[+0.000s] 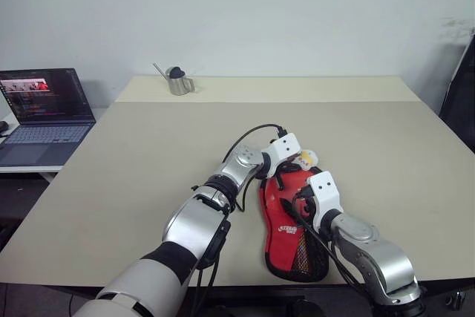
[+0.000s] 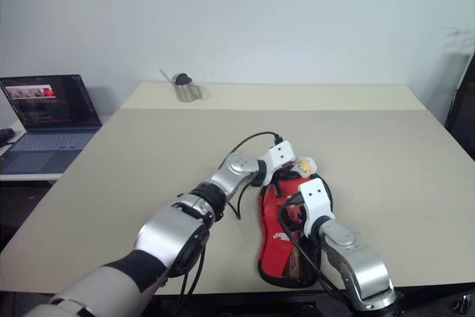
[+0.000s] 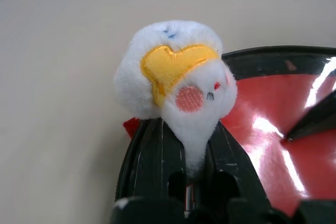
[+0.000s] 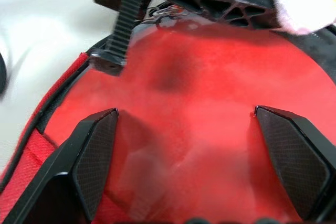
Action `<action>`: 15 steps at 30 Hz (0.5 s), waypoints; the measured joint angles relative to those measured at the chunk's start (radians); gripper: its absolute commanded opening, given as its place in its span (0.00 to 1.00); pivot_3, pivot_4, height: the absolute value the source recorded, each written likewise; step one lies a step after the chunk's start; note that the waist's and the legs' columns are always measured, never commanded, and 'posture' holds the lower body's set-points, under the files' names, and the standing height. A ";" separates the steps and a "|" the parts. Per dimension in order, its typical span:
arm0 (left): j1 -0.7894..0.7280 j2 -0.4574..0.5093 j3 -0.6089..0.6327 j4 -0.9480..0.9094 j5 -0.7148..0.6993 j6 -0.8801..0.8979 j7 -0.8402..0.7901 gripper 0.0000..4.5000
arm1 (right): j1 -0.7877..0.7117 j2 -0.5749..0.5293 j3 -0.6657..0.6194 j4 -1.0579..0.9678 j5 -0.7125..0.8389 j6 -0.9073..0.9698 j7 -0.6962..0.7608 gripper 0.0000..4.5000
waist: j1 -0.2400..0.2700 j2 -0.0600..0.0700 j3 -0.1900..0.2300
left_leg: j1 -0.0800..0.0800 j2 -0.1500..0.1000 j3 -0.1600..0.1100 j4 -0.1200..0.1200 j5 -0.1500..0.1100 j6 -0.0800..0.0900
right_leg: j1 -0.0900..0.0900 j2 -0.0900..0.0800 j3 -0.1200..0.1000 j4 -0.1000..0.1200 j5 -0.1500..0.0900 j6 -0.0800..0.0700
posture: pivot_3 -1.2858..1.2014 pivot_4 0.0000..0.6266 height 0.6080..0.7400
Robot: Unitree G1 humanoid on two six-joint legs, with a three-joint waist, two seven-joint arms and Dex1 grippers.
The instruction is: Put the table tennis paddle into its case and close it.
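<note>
The case [image 1: 291, 229] is lying flat near the front edge of the table [image 1: 148, 154], round end pointing away from the robot, mesh pocket toward it. The left gripper [image 3: 190, 145] is pinching a small white plush charm [image 3: 176, 74] (yellow patch, pink cheek), fingers fully closed on it; the charm is sitting right at the case's round rim, so it is probably the zip pull, and the grip looks meant for dragging the zip round the edge. The right gripper [image 4: 197, 156] is hanging just over the red face with its fingers [image 4: 97, 153] spread wide, holding nothing, likely placed there to pin the case down while the other arm is pulling. I am not seeing the table tennis paddle separately; the glossy red surface inside the black rim in the left wrist view could be it already inside, can't confirm. A small metal pitcher [image 1: 178, 82] is standing at the far side, laptop [image 1: 41, 113] off to the left on another desk.
</note>
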 measured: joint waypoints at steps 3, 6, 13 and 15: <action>-0.019 -0.021 0.004 0.020 0.022 0.006 0.087 0.01 | 0.015 0.011 0.000 -0.013 -0.004 -0.001 -0.006 1.00 | 0.002 0.000 0.000 | 0.000 0.000 0.000 0.000 0.000 0.000 | 0.000 0.000 0.000 0.000 0.000 0.000 | 0.52 0.24 1.00; -0.031 -0.041 0.016 0.040 0.024 0.015 0.150 0.01 | 0.024 0.015 0.001 -0.022 -0.007 0.000 -0.010 1.00 | 0.007 0.000 -0.001 | 0.000 0.000 -0.001 0.000 0.000 0.000 | 0.000 0.000 -0.001 0.000 0.000 0.000 | 0.52 0.24 1.00; -0.051 -0.088 0.016 0.055 0.061 0.030 0.259 0.01 | 0.050 0.021 0.003 -0.050 -0.008 0.004 -0.013 1.00 | 0.025 0.000 -0.001 | 0.000 0.000 -0.001 0.000 0.000 0.000 | 0.000 0.000 -0.001 0.000 0.000 0.000 | 0.52 0.24 1.00; -0.051 -0.100 0.011 0.057 0.085 0.030 0.288 0.01 | 0.051 0.024 0.004 -0.053 -0.008 0.007 -0.014 1.00 | 0.027 0.000 -0.001 | -0.001 -0.001 0.000 0.000 0.000 0.000 | 0.000 0.000 -0.001 -0.001 0.000 0.000 | 0.52 0.24 1.00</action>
